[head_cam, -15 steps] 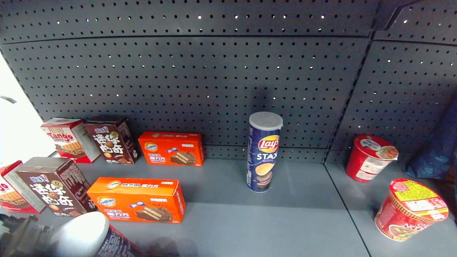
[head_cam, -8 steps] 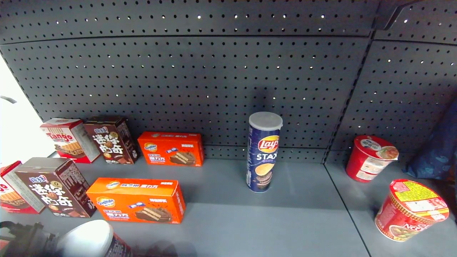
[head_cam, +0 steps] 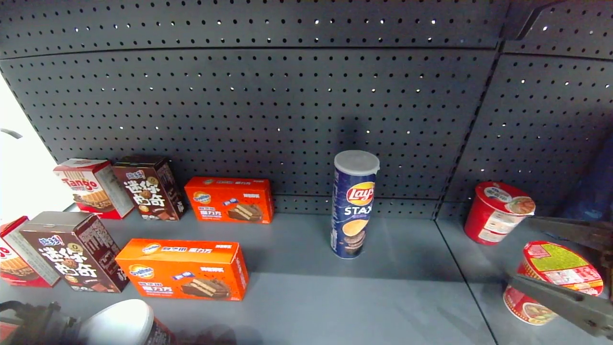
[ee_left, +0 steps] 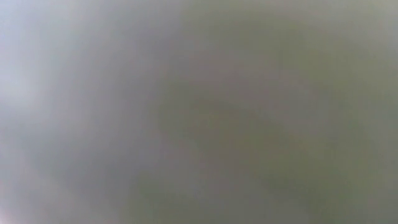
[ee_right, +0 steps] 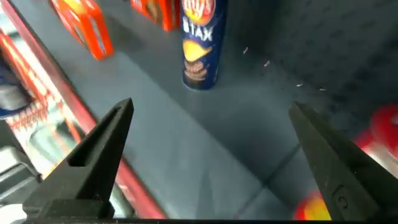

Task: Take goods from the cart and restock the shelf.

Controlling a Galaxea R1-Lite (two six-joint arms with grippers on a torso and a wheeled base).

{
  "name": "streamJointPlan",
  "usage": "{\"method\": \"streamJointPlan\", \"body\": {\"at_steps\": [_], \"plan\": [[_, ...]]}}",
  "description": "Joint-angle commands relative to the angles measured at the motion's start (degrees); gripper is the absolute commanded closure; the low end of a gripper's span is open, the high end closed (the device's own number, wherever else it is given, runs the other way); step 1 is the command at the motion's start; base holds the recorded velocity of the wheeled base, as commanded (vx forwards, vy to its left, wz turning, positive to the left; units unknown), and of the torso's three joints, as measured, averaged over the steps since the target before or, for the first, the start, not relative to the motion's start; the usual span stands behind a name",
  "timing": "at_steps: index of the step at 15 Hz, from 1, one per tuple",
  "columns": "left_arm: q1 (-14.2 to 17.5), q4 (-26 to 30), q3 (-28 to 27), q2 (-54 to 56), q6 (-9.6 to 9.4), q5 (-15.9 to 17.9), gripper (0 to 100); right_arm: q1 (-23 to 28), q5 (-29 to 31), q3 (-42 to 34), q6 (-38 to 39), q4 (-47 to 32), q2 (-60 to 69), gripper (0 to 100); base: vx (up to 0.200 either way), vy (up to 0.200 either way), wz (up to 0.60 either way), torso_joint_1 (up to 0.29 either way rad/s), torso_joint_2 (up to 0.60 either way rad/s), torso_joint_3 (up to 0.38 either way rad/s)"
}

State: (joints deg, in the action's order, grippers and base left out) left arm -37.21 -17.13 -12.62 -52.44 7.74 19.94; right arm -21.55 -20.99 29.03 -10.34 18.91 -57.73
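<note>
1. A dark can with a whitish plastic lid is seen at the lower left edge of the head view, in front of the grey metal shelf. Its lid is turned toward the camera.
2. The left claw is seen as a dark shape just beside this can. It is partly apart, most likely closed on something.
3. The right claw is held wide apart at the right end of the shelf.
4. In the head view, a red paper noodle cup with a yellow-green lid is seen between the two fingers of the right claw. Whether it is touched cannot be told.
5. A second red noodle cup is placed behind it, near the perforated back wall.
6. A tall dark blue chip can with a clear lid is standing upright in the middle of the shelf, close to the back wall.
7. On the left part of the shelf two rows of boxes are arranged:
   - a back orange box and a front orange box;
   - a back brown box and a front brown box;
   - a back red-and-white box and a front red-and-white box.
</note>
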Motion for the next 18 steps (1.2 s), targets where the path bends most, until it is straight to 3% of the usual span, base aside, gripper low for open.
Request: {"method": "streamJointPlan", "body": {"at_steps": [1,3,7,11,18], "plan": [[0.03,-0.01,0.58,0.06,0.08,0.01,100,-0.33,-0.8,4.46,-1.88,3.15,-13.98,0,0.0,0.0,0.0,0.0,0.0,0.0],[0.03,-0.01,1.19,0.15,0.08,0.45,100,0.28,-1.07,6.31,-2.49,3.24,-16.62,0,0.0,0.0,0.0,0.0,0.0,0.0],[0.03,-0.01,1.54,0.94,0.08,0.62,100,3.71,-12.85,13.43,-6.89,7.72,-26.73,0,0.0,0.0,0.0,0.0,0.0,0.0],[0.03,-0.01,1.72,1.29,0.17,0.71,100,4.06,-19.7,16.94,-6.98,10.62,-31.56,0,0.0,0.0,0.0,0.0,0.0,0.0],[0.03,-0.01,1.81,1.82,0.26,0.71,100,2.3,-26.21,20.46,-6.98,13.88,-39.3,0,0.0,0.0,0.0,0.0,0.0,0.0]]}}
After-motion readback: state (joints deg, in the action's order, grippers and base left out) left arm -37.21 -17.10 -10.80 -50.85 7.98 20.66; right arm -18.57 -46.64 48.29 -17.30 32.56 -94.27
